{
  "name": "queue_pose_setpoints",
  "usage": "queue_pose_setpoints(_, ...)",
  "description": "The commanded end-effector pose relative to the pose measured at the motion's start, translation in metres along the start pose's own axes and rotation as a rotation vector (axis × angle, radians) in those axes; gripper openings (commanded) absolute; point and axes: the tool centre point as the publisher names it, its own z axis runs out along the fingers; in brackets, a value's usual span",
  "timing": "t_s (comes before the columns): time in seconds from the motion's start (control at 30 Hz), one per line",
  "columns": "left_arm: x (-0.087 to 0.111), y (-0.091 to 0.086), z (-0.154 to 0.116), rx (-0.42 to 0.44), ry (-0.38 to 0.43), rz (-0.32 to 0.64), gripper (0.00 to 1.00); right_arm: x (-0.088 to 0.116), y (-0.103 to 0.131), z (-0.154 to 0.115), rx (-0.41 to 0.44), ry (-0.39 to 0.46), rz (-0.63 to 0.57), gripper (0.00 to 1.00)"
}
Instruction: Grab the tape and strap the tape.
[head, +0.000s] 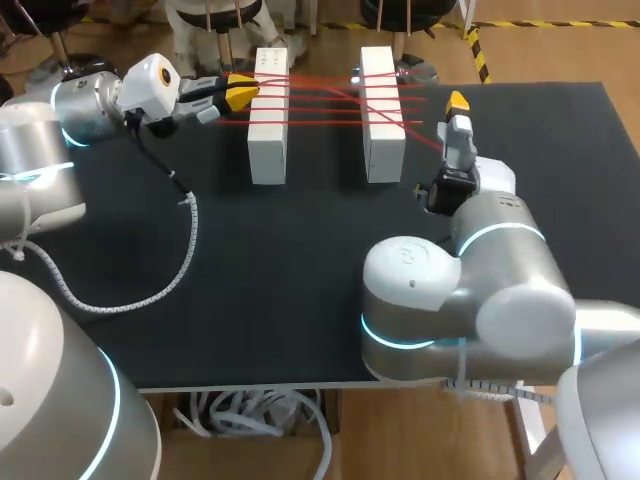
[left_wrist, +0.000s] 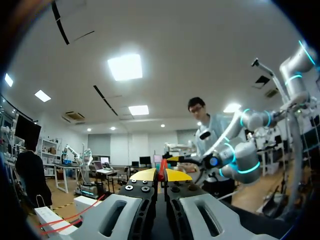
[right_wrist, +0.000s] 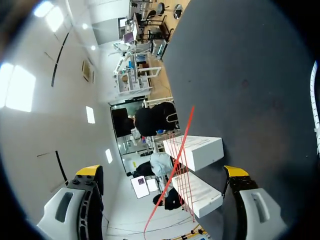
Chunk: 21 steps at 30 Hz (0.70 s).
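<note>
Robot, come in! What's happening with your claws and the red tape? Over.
Left claw shut on thin red tape. Right claw open, a strand running between its fingers. Tape criss-crosses two white rectangular blocks. Nothing seen blocking.

A black-topped table (head: 300, 300) carries everything here. Toward its far edge stand two white blocks, one (head: 268, 150) to the left and one (head: 383, 150) to the right, parallel and apart, with bare tabletop between them. Nearer the left side, a white coiled cable (head: 186, 250) curves across the surface.
</note>
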Motion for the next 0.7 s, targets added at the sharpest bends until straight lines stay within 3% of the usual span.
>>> queue_pose_setpoints(0.03, -0.001, 0.001, -0.001, 0.001, 0.003, -0.001, 0.00, -0.001, -0.004, 0.011, -0.124, 0.013, 0.003, 0.95)
queue_pose_setpoints(0.07, -0.001, 0.001, -0.001, 0.001, 0.003, -0.001, 0.00, 0.000, -0.004, 0.013, -0.124, 0.015, 0.006, 0.71)
queue_pose_setpoints(0.1, -0.001, 0.001, -0.001, 0.001, 0.003, -0.001, 0.00, 0.001, -0.005, 0.015, -0.123, 0.018, 0.007, 0.65)
queue_pose_setpoints(0.13, -0.001, 0.001, -0.001, 0.001, 0.003, -0.001, 0.00, 0.003, -0.004, 0.017, -0.124, 0.019, 0.009, 0.47)
queue_pose_setpoints(0.2, -0.001, 0.001, -0.001, 0.001, 0.003, -0.001, 0.00, 0.005, -0.005, 0.020, -0.122, 0.021, 0.009, 0.42)
queue_pose_setpoints(0.33, -0.001, 0.001, -0.001, 0.001, 0.003, -0.001, 0.00, 0.009, -0.004, 0.020, -0.100, 0.019, 0.004, 0.40)
queue_pose_setpoints(0.4, -0.001, 0.001, -0.001, 0.001, 0.003, -0.001, 0.00, 0.010, -0.003, 0.019, -0.097, 0.019, 0.003, 0.32)
queue_pose_setpoints(0.7, -0.001, 0.001, -0.001, 0.001, 0.003, -0.001, 0.00, 0.011, 0.003, 0.014, -0.089, 0.010, -0.006, 0.33)
